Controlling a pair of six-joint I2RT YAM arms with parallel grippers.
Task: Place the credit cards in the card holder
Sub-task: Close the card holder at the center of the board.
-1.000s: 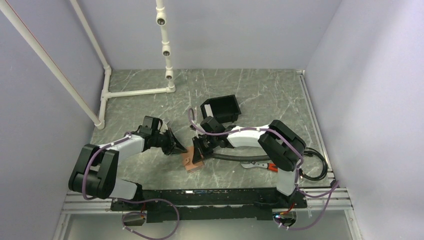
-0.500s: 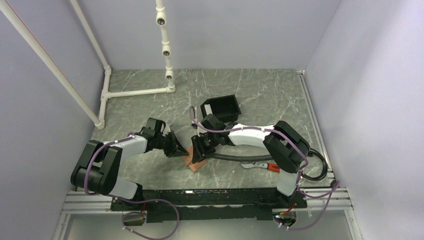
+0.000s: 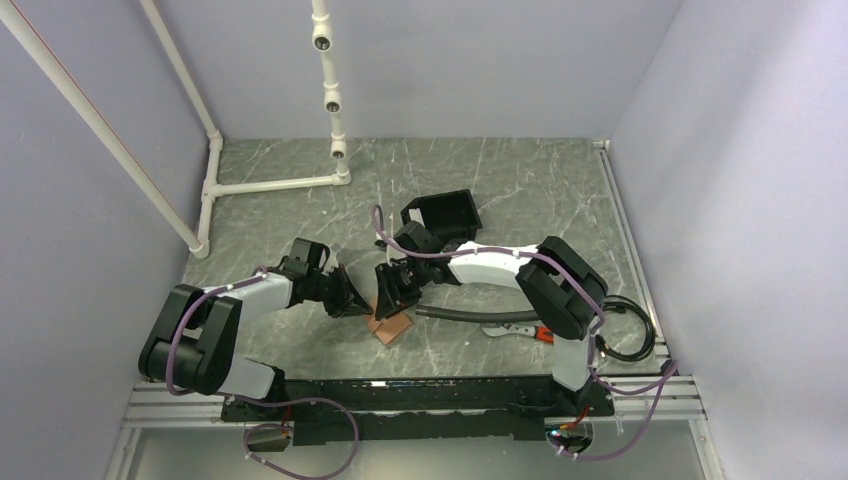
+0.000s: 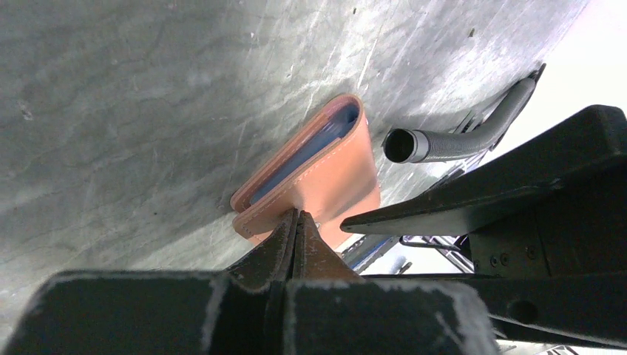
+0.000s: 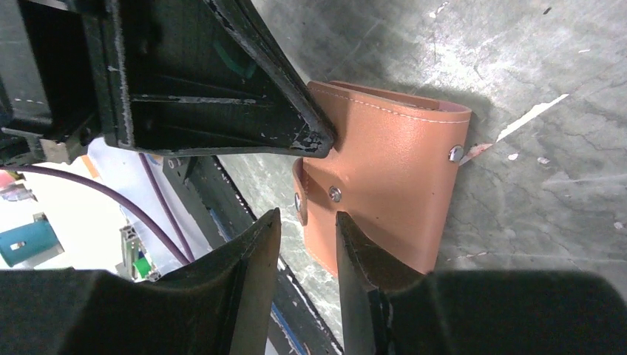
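Two grippers are found at the card holder (image 3: 388, 325), which lies folded shut on the grey marbled table (image 3: 520, 190), at its middle and towards the near edge. The left gripper (image 4: 296, 218) is closed, fingertips together, and its tip is pressed against the holder's left edge. The right gripper (image 5: 307, 216) is seen with its jaws partly apart. Nothing is gripped between them, and its tips stand just beside the holder's snap tab. Blue edges of the credit cards (image 4: 307, 155) are visible inside the fold of the holder; their number cannot be told. A black hose (image 3: 470, 315) lies just right of the holder, not touching it. A black box (image 3: 445, 215) is noted farther back, and a red-handled tool (image 3: 530, 333) in front of the hose.
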